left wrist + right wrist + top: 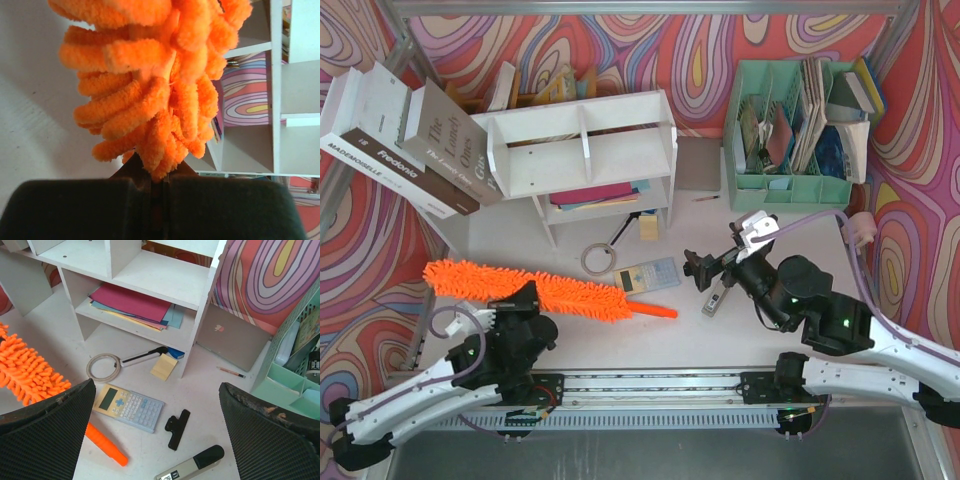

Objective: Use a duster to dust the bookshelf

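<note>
My left jaws pinch the duster [470,278] near the surface's left edge (right jaws spread wide). I think the bookshelf [620,110] is not dusted yet.

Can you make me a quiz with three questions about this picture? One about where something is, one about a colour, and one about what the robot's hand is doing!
1. Where is the calculator?
A. In the green organizer
B. On the table in front of the bookshelf
C. On top of a book

2. What colour is the duster?
A. Orange
B. Blue
C. White

3. What is the right hand doing?
A. It is shut on a black clip
B. It is shut on a pencil
C. It is open with nothing in it

Answers:
1. B, because it lies flat on the white tabletop just in front of the shelf.
2. A, because its fluffy head and thin handle are both bright orange.
3. C, because its two fingers stand wide apart with nothing between them.
</note>
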